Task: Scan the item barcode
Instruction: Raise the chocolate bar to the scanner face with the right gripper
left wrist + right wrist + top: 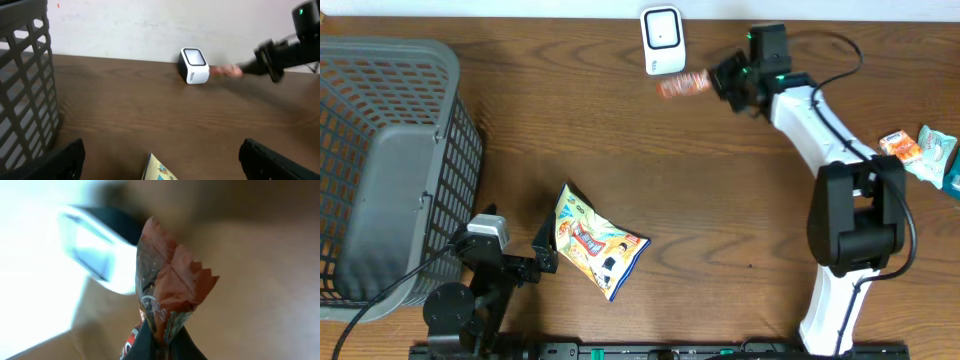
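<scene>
Packet point(682, 85), blurred, sits pinched in our right gripper point(718, 80) just beside the scanner point(662, 40); we cannot see its barcode. Our left gripper point(546, 250) gapes wide near a bag point(598, 245).

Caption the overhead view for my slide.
Right gripper holds a snack packet at the white scanner; open left gripper sits beside a yellow bag.

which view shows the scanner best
Left wrist view: the scanner stands sharp and unblocked, its front window in sight. Overhead shows it small, from above. Right wrist shows only a blur of it behind the packet in the right hand.
</scene>
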Robot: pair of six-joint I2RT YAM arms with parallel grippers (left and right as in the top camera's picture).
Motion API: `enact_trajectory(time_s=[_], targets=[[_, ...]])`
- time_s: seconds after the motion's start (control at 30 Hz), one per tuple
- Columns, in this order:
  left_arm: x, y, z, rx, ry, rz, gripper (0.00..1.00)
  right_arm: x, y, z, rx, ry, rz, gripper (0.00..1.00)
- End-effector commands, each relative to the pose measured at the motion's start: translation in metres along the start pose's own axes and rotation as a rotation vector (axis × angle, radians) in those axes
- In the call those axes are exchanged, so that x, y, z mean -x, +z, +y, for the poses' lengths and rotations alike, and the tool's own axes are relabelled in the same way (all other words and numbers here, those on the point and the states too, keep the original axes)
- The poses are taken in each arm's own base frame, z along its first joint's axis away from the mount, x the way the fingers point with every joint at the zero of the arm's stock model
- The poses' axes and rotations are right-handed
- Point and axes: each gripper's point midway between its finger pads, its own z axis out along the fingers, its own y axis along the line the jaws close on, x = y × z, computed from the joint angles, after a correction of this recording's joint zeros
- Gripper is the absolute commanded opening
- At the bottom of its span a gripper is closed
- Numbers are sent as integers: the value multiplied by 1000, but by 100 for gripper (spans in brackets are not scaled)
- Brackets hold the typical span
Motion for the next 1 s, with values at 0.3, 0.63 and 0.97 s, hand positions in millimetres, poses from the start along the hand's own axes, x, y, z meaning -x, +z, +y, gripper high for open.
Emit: enact_trajectory(time_s=[0.3,0.63,0.97], targets=[[-1,0,-3,-19,14,2,98,22,18,69,185,-185,-482,1],[-1,0,-3,-19,14,2,98,50,66,73,280,-135,-522,1],[-1,0,-3,-19,14,2,98,49,69,82,297,-197,-501,1]])
